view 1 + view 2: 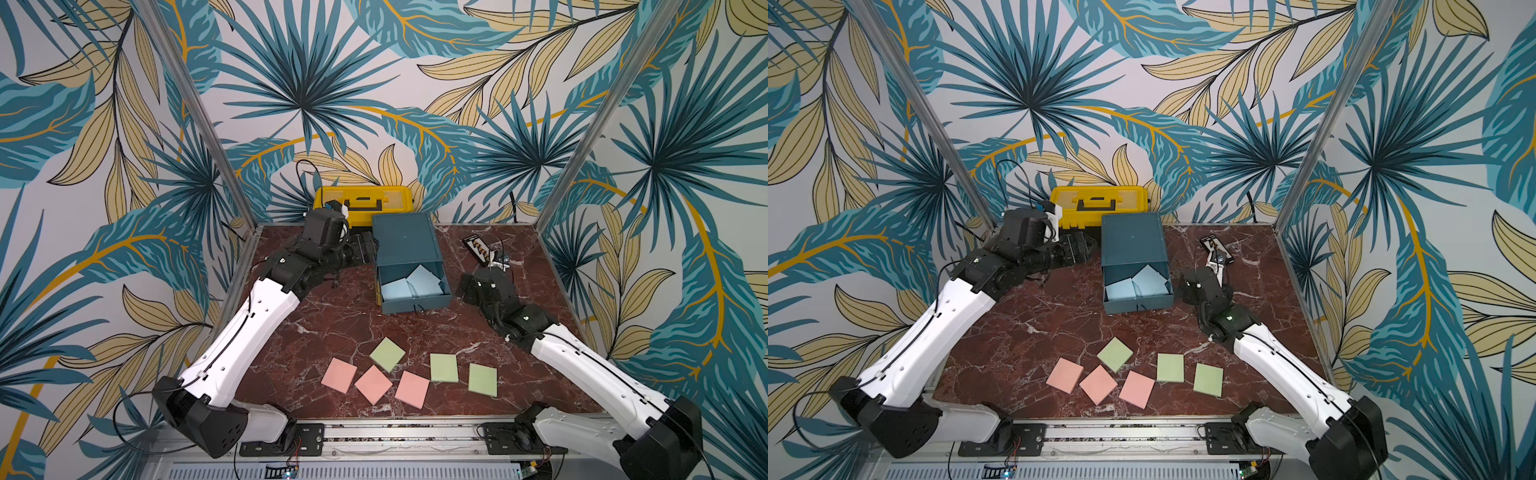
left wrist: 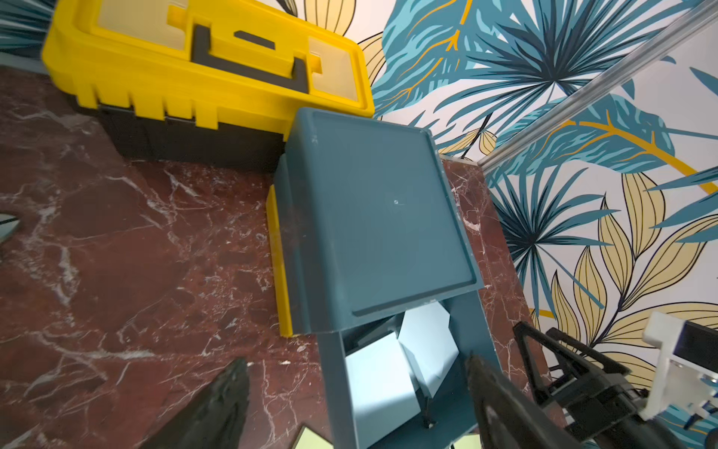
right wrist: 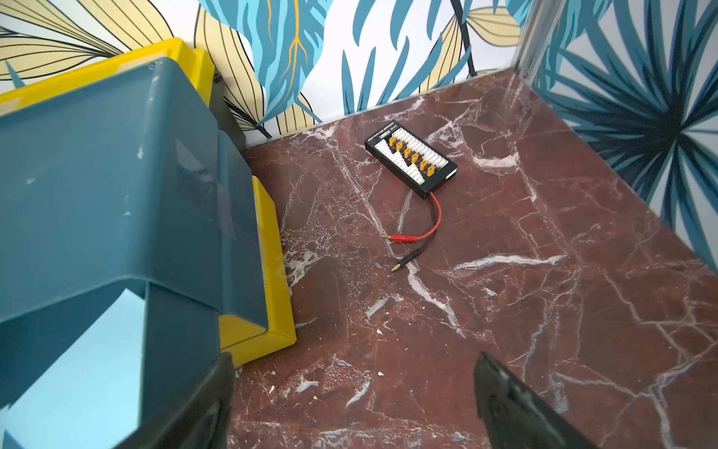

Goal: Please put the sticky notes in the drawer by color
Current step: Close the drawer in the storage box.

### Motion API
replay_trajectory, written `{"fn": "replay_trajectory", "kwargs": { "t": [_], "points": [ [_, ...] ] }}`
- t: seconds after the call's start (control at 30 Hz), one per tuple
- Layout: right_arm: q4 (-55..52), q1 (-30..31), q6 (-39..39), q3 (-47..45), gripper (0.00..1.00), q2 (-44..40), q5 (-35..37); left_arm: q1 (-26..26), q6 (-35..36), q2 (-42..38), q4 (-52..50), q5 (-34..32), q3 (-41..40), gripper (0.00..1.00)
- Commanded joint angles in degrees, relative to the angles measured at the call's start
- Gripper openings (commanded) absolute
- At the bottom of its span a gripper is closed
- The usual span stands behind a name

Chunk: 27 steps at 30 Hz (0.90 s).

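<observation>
A metal rail (image 1: 395,432) carrying both arm bases runs along the front edge of the marble table (image 1: 332,316). Just behind it lies a loose row of flat squares: three pink sticky notes (image 1: 373,385) toward the left and three green sticky notes (image 1: 444,368) toward the right.

Past a stretch of bare marble stands the teal cabinet (image 1: 405,239). Its long axis runs from the back wall toward the rail, and its front faces the rail. Its top drawer (image 1: 415,302) stands pulled out forward, with blue sticky notes (image 1: 397,289) overlapping inside. A yellow toolbox (image 1: 361,199) sits directly behind the cabinet.

The left gripper (image 2: 357,361) is at the cabinet's left side, jaws wide apart and empty. The right gripper (image 3: 353,359) is just right of the open drawer, jaws spread wide, holding nothing.

The wrist views show a yellow part (image 2: 277,264) low on the cabinet, only a sliver from above. The right wrist view alone shows the red lead (image 3: 431,221) of a black connector board (image 3: 412,155) on open marble right of the cabinet.
</observation>
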Motion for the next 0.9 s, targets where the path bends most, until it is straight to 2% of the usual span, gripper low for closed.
{"fn": "replay_trajectory", "kwargs": {
  "t": [0.0, 0.17, 0.23, 0.3, 0.37, 0.6, 0.87],
  "points": [
    [-3.59, 0.33, -1.46, -3.79, 0.89, -6.57, -3.43, 1.21, -0.81, -1.08, -2.78, -0.94, -5.21, 0.89],
    [-3.56, 2.09, -3.78, -8.42, 0.69, -13.61, -12.48, 2.24, -1.95, -2.26, -2.83, -0.94, -9.11, 0.89],
    [-2.21, 2.49, -3.5, -10.02, 0.45, -15.15, -18.06, 2.78, -2.01, -2.31, -2.99, -0.82, -9.74, 0.89],
    [-0.27, 3.04, -2.62, -11.17, 0.29, -15.26, -21.93, 3.05, -2.04, -2.22, -3.02, -0.76, -10.02, 0.89],
    [1.91, 3.71, -1.87, -11.85, 0.18, -14.2, -24.42, 3.21, -2.04, -2.02, -3.31, -0.81, -10.09, 0.89],
    [11.96, 5.46, 0.28, -10.79, 0.17, -5.35, -29.01, 4.04, -2.19, -2.39, -4.33, -1.37, -11.67, 0.89],
    [17.63, 7.15, -0.16, -7.0, 0.21, 2.35, -28.54, 5.2, -2.63, -3.18, -3.77, -0.06, -13.57, 0.9]
  ]
}}
